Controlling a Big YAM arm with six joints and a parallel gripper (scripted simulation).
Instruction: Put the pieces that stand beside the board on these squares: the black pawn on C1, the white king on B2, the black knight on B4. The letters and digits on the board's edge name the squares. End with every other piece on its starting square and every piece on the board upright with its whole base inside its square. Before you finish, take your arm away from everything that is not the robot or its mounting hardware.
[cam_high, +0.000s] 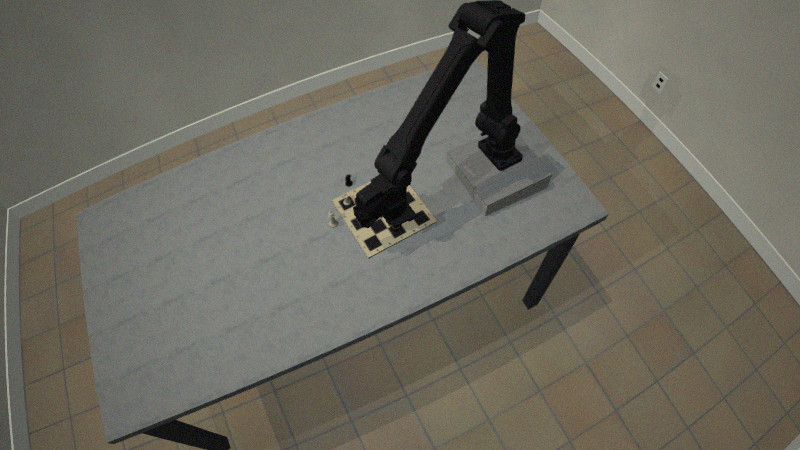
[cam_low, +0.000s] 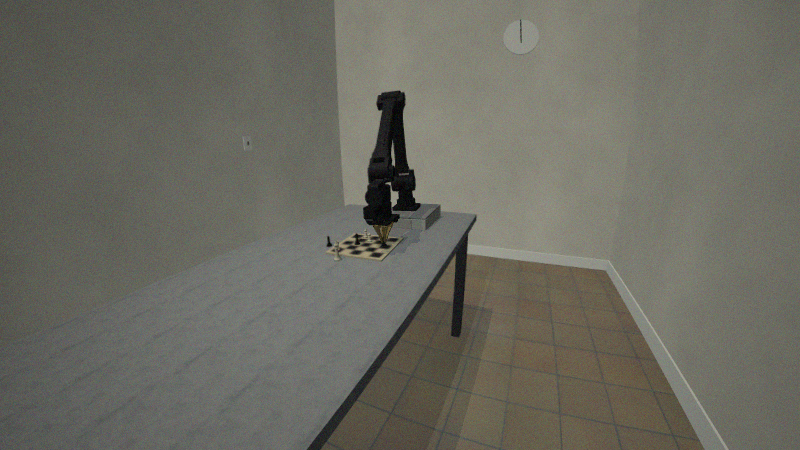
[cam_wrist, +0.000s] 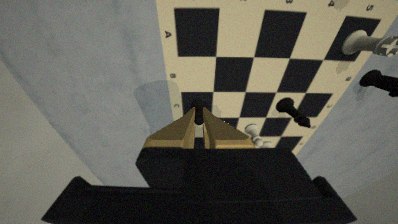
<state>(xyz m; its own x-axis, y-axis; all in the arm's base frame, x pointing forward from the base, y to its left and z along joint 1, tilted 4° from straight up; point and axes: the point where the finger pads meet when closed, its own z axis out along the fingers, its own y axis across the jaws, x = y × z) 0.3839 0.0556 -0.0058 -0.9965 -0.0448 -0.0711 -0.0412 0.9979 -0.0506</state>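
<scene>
My gripper (cam_wrist: 199, 111) (cam_low: 383, 239) is low over the board's near edge and shut on a small black piece, the black pawn (cam_wrist: 198, 105). The pawn is upright over the dark square in row C at the board's edge. The checkered board (cam_high: 386, 239) (cam_low: 363, 252) (cam_wrist: 240, 40) lies flat on the table. The white king (cam_high: 332, 219) (cam_wrist: 361, 42) and the black knight (cam_high: 348, 180) (cam_wrist: 378, 80) stand off the board beyond its far side. A black piece (cam_wrist: 292, 111) and a white piece (cam_wrist: 255, 134) stand on the board to the right of my fingers.
The arm's base stands on a grey block (cam_high: 506, 184) at the back right of the grey table (cam_high: 223, 268). My arm hides much of the board in the top view. A further piece (cam_high: 347, 201) stands on the board's far corner.
</scene>
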